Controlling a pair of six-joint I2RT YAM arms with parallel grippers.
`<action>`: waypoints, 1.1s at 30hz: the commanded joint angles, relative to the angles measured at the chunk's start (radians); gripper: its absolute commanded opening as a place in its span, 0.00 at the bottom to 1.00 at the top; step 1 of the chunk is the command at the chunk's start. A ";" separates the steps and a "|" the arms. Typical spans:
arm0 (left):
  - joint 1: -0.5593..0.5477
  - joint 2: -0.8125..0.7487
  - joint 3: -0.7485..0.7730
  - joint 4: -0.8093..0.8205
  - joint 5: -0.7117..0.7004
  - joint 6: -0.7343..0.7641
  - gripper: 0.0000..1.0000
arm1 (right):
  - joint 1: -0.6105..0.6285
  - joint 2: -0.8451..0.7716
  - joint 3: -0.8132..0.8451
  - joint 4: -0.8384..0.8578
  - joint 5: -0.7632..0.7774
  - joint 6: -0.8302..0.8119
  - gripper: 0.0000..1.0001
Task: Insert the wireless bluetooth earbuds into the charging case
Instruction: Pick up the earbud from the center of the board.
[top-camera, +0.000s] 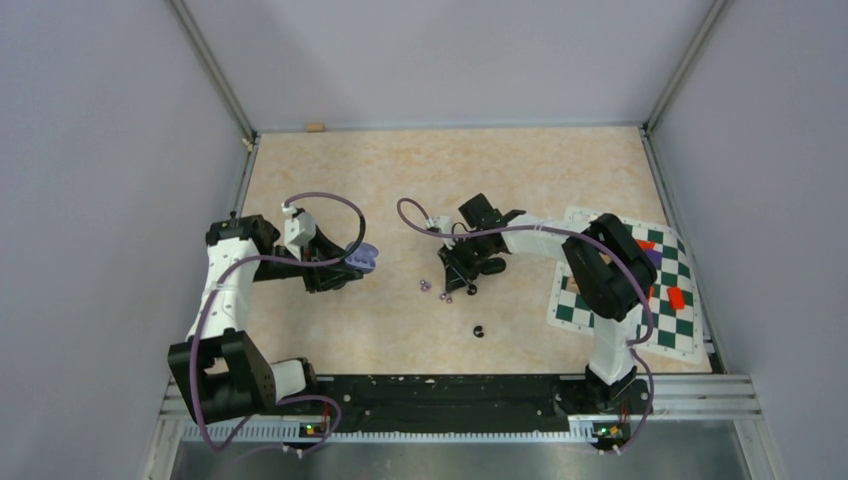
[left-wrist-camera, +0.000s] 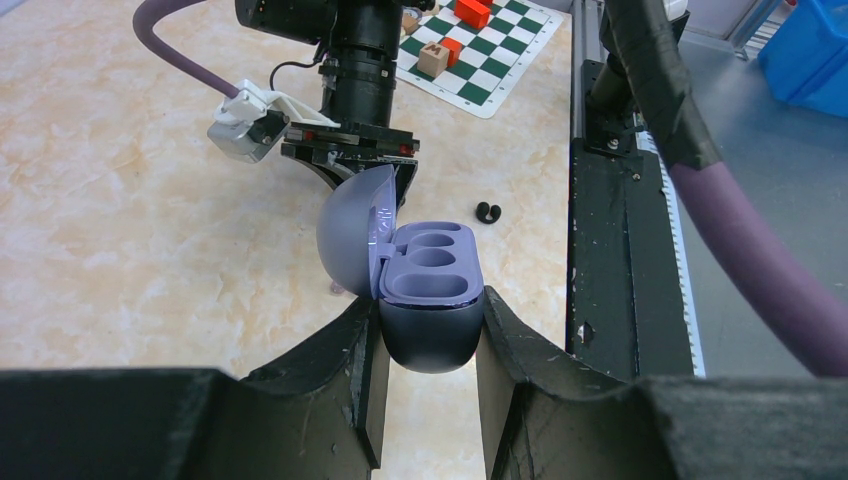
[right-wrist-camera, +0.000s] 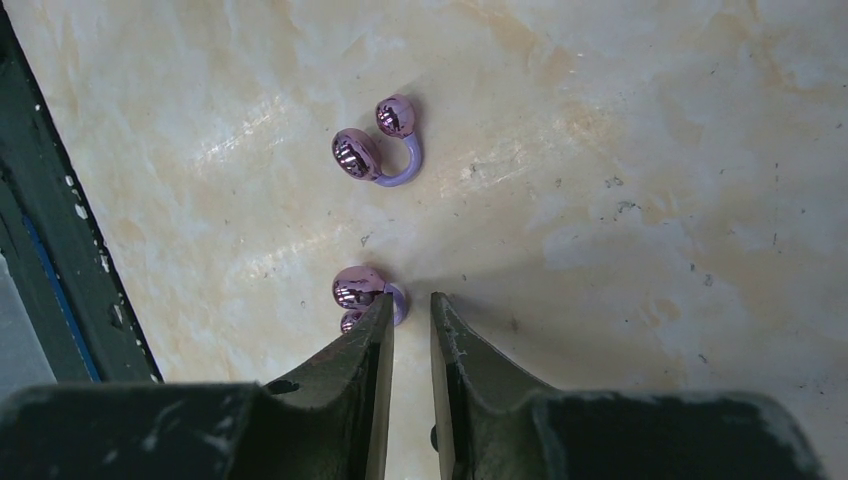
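A black earbud (top-camera: 479, 330) lies on the near part of the table (top-camera: 400, 170). Beyond it the right gripper (right-wrist-camera: 410, 305), fingers a sliver apart and holding nothing, stands just beside a purple earbud (right-wrist-camera: 358, 287), with a second purple earbud (right-wrist-camera: 375, 155) just past. The left gripper (left-wrist-camera: 430, 300) clamps the open case (left-wrist-camera: 430, 270).

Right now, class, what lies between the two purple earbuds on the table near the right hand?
Nothing. The right wrist view shows only bare tabletop between the far purple earbud and the near purple earbud.
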 joint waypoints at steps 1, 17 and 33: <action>0.006 -0.010 0.026 -0.039 0.035 0.023 0.00 | 0.013 0.040 0.029 -0.024 -0.004 -0.015 0.21; 0.005 -0.012 0.027 -0.040 0.036 0.024 0.00 | 0.019 0.063 0.042 -0.075 -0.043 -0.054 0.22; 0.006 -0.011 0.027 -0.040 0.037 0.024 0.00 | 0.007 0.041 0.060 -0.126 -0.211 -0.080 0.00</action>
